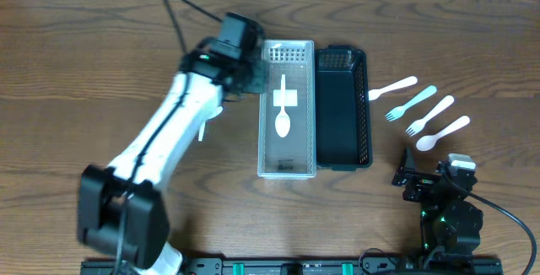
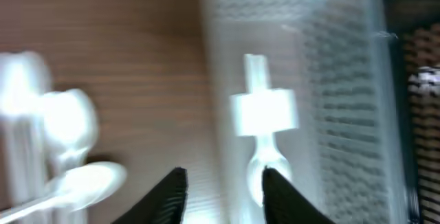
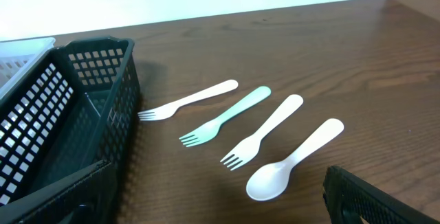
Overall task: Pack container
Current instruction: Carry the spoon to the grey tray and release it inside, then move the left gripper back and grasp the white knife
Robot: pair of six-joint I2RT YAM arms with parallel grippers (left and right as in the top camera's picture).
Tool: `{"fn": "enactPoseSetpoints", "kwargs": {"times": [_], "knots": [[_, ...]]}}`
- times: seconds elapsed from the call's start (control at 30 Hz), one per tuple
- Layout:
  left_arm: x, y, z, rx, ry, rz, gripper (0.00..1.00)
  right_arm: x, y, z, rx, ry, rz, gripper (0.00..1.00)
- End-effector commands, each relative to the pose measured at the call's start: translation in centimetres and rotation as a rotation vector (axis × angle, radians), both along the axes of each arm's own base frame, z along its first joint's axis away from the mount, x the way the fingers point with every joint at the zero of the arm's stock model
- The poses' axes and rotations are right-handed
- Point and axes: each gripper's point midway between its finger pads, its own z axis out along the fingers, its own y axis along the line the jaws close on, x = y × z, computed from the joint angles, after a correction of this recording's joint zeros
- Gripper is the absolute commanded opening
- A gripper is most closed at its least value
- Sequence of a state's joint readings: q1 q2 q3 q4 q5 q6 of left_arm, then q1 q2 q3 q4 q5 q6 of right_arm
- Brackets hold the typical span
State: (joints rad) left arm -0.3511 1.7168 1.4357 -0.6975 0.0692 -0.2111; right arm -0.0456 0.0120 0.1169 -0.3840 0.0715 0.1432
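A clear white container (image 1: 262, 144) lies mid-table with a white spoon (image 1: 283, 121) inside it, a white label under the spoon's handle. A black basket (image 1: 365, 119) stands against its right side. My left gripper (image 1: 251, 76) hovers at the container's upper left corner. In the blurred left wrist view its jaws (image 2: 223, 177) stand apart and hold nothing, with the spoon (image 2: 264, 111) just ahead of them. My right gripper (image 1: 419, 176) rests open near the table's front right. In its wrist view the spread jaws (image 3: 220, 210) face a white spoon (image 3: 292, 162).
Right of the black basket (image 3: 103, 66) lie a white fork (image 3: 189, 102), a teal fork (image 3: 227, 116) and another white fork (image 3: 265, 131). More white cutlery (image 2: 69, 124) lies on the wood left of the white container, partly under my left arm (image 1: 169, 132).
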Motion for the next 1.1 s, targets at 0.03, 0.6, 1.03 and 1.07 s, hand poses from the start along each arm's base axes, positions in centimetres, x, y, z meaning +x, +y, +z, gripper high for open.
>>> {"fn": "enactPoseSetpoints", "kwargs": {"times": [0.03,0.6,1.03,1.07], "knots": [[0.1,10.2,1.1,0.274,-0.007,0.206,0.43,0.0,-0.2,0.0,-0.011,-0.002,-0.01,0.99],[-3.2,16.6,-10.5,0.362,0.401,-0.246,0.46,0.0,-0.2,0.0,-0.012,-0.002,-0.01,0.99],[-4.7,16.6,-14.2,0.411,0.497,-0.624,0.46,0.0,-0.2,0.0,-0.012,-0.002,-0.01,0.99],[-4.9,16.6,-14.6,0.409,0.508,-0.634,0.46,0.0,-0.2,0.0,-0.011,-0.002,-0.01,0.99]]}}
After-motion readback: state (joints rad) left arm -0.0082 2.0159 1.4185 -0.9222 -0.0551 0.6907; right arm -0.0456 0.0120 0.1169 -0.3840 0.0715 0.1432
